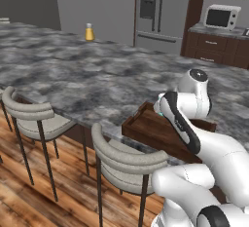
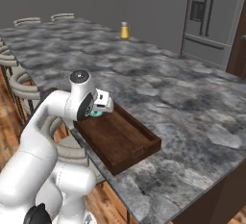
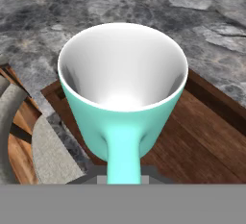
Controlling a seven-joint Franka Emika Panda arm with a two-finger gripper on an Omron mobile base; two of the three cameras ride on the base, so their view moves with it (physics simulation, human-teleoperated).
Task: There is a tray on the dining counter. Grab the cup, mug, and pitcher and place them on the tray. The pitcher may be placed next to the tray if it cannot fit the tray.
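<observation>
In the hand view the teal mug (image 3: 123, 98) takes up the centre of the frame, white inside, its handle running down to the bottom edge where the pincer (image 3: 123, 177) is clamped on it. Behind and to the right of the mug lies the dark wooden tray (image 3: 206, 122), with the marbled table (image 3: 144, 2) across the top of the frame.

In the right base view the pincer (image 2: 98, 108) sits left of centre, a sliver of teal showing at it, over the far-left end of the tray (image 2: 120, 141). A small yellow bottle (image 2: 124, 30) stands at the top centre, well apart.

In the left base view the tray (image 1: 151, 128) lies at lower centre on the table edge (image 1: 73, 75), above a grey stool (image 1: 126, 165).
</observation>
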